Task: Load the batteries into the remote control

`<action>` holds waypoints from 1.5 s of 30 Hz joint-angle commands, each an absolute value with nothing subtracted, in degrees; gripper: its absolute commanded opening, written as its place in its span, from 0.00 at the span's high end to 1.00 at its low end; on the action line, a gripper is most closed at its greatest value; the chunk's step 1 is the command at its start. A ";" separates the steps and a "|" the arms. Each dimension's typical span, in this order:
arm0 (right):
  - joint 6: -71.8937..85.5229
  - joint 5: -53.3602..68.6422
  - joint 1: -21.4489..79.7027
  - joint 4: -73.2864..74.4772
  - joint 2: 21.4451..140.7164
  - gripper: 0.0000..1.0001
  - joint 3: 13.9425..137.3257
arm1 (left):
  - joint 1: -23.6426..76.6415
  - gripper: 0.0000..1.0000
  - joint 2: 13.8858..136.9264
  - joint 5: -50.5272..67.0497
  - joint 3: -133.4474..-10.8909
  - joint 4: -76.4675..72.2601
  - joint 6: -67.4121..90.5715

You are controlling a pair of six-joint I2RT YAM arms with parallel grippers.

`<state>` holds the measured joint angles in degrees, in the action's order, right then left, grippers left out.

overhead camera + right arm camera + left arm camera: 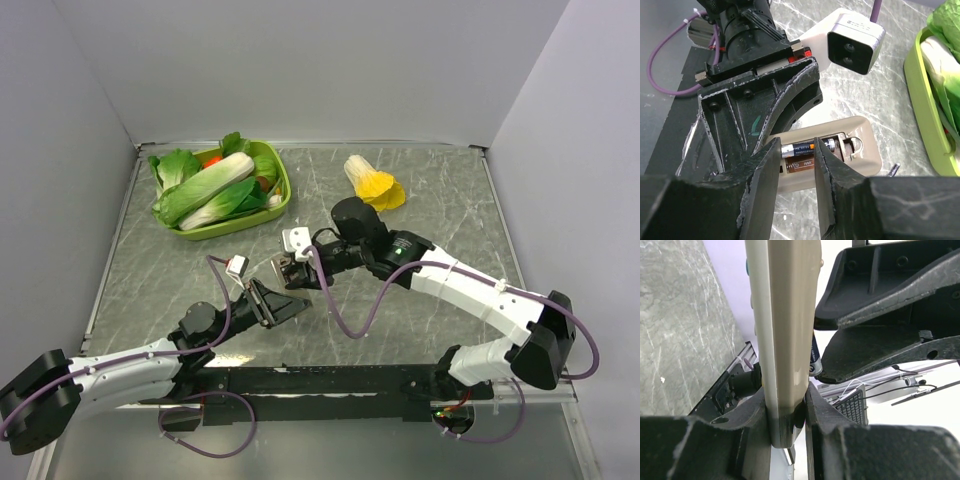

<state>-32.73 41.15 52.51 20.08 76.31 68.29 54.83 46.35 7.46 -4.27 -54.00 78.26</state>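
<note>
1. The left arm lies low and reaches from the near left corner to the middle of the table.
2. The left gripper is pressed tight on the remote control. It pinches one end and holds the remote on its edge above the table.
3. The right arm comes from the near right corner. It bends and reaches left to meet the other arm.
4. The right gripper points at the grey-beige back of the remote. Its two fingers sit one on each side of a battery. They do not squeeze it but only stand beside it.
5. I see two batteries. One is on the table beyond the remote. The other is black with some orange, and it lies in the open slot in the back of the remote. The slot next to it has no battery in it.
6. There is one remote and there are two arms.
7. Farther back on the left is one green tray with a few toy leafy greens in it.
8. One yellow-and-white toy cabbage lies farther back on the right, well apart from the tray.
9. The table is dark grey with pale streaks, like stone.
10. Plain pale walls stand behind the table and at both sides.
</note>
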 commanded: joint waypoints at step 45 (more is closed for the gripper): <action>-22.67 47.11 53.96 5.36 75.50 0.49 66.71 | 55.90 0.99 46.76 8.61 -3.87 -66.18 79.80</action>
<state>-21.12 46.54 53.54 5.26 78.04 66.70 55.61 47.64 7.94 -3.99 -60.31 78.35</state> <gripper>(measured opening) 0.510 0.289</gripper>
